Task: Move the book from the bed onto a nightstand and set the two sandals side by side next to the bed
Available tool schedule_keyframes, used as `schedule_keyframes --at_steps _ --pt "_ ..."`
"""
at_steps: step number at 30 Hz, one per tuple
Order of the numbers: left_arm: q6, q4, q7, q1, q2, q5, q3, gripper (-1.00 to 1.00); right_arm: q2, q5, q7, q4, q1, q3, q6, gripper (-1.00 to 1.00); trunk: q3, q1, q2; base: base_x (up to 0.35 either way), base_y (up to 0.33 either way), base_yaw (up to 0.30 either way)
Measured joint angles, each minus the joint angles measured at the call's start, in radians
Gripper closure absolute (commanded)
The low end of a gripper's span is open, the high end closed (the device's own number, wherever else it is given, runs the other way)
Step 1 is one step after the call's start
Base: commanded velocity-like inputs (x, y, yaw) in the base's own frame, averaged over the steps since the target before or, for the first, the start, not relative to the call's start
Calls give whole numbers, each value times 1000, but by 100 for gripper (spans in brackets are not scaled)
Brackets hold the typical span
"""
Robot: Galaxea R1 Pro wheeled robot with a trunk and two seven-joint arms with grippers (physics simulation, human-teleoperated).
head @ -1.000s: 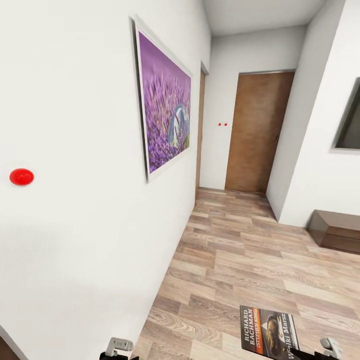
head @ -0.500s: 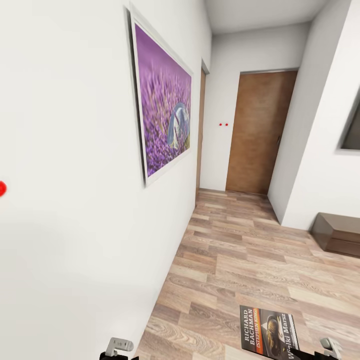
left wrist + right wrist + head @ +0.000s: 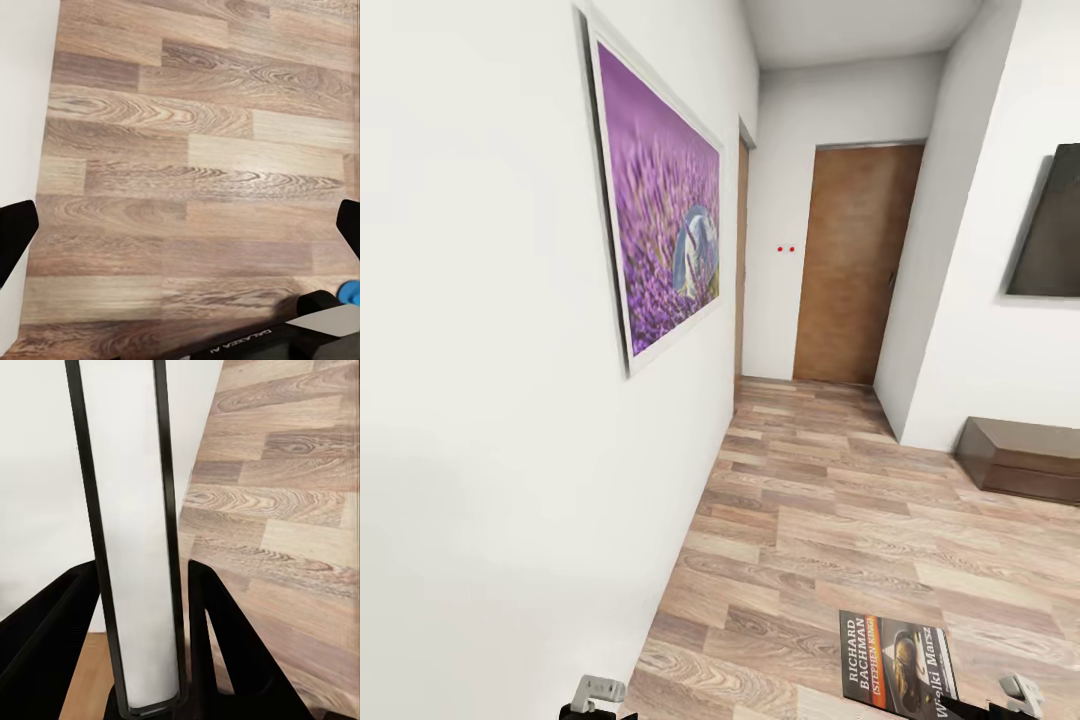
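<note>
Right hand (image 3: 142, 660): black fingers (image 3: 217, 645) are closing on the book (image 3: 131, 547) edge-on, one against each cover, spine end seated between them. In the head view the book (image 3: 895, 665) is lying flat-faced upward beside the right hand (image 3: 1022, 692).

Left hand (image 3: 180, 236): fingers are standing wide apart, nothing between them.

White hallway walls (image 3: 490, 450), wood-plank floor (image 3: 840, 500), purple painting (image 3: 660, 240), brown door (image 3: 850, 265)

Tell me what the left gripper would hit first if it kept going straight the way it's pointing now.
Most likely the wood floor. The left gripper is open with nothing between its fingers, and the left wrist view looks along them onto bare planks; the white wall sits off to one side.
</note>
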Motion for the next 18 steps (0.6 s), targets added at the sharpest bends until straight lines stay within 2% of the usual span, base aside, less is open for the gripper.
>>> schedule_keyframes --at_steps 4,13,18 --pt "0 -1 0 0 0 0 0 -100 0 0 -1 0 0 -1 -1 100 0 0 0 29 11 -53" --pt "0 -1 0 0 0 0 0 -100 0 0 -1 1 0 0 -1 100 0 0 0 215 120 -5" --pt "0 -1 0 0 0 0 0 -100 0 0 -1 0 0 -1 0 100 0 0 0 61 22 0"
